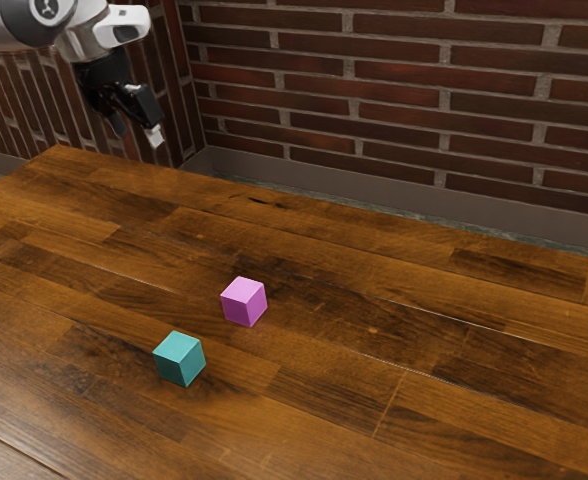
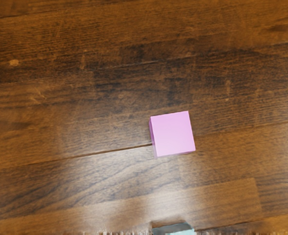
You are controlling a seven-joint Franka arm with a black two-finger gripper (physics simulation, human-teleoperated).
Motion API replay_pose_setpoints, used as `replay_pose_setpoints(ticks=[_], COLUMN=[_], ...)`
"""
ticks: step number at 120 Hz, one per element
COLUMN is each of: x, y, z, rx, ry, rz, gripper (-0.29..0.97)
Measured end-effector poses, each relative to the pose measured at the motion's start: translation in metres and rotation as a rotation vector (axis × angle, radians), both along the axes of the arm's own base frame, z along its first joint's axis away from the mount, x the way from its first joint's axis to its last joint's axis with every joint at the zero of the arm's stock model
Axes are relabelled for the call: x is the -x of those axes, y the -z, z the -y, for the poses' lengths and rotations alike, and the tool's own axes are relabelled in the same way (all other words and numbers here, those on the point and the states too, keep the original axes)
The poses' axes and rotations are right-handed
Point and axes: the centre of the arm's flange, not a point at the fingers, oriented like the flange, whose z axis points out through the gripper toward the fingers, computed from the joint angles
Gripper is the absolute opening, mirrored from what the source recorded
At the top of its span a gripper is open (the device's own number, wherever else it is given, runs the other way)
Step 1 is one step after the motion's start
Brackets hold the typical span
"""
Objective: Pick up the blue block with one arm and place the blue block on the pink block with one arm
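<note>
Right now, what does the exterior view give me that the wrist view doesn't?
Exterior view: the gripper, open and high above the wooden table, with the brick wall behind, and the blue block whole, apart from the pink block. Wrist view: the pink block's top face seen from above. Both: the pink block, the blue block, the wooden table.

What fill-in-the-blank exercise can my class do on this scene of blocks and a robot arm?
1. The gripper, open and up in the air, holds ____.
2. The table bears ____ blocks.
3. Of the pink block and the blue block, the one nearer the brick wall is the ____ one.
Missing words: nothing; two; pink.
</note>
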Motion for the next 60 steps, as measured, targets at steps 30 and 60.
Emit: replay_pose_setpoints(ticks=[30,60], x=[0.009,0.027], y=[0.113,0.268], z=[0.002,0.022], rx=[0.011,0.027], ry=[-0.018,-0.032], rz=[-0.207,-0.312], gripper=[0.65,0.65])
